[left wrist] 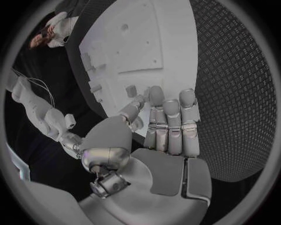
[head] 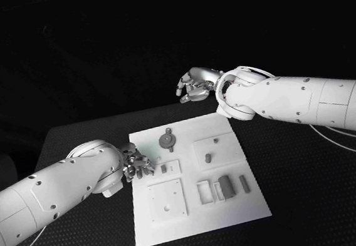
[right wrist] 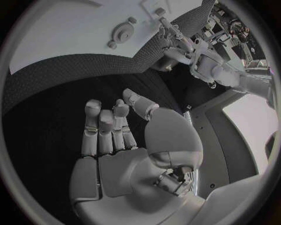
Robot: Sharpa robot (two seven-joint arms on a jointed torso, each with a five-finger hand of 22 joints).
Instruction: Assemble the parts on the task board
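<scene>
White board lies on the black table, its near end just right of the left robot hand. That robot hand hovers at the board's left edge with its fingers straight and close together, thumb against the forefinger, most likely holding a small part. Nearest on the board, a square plate sits in front of the hand, and beside it a cluster of small upright parts. Level with the hand are two small recessed squares, each with a short peg standing in it. Beyond them lies a round disc part with tabs at both ends, near the far edge. The right robot hand hangs past the board's far corner, beyond the table's far edge, fingers loosely spread and empty.

Risk, as I judge it: the left fingers are so near the small pegs that a sideways reach could knock one over or nudge the whole board. The right hand must come well back to reach the disc, and a flat part like that may slip from a fingertip pinch.
</scene>
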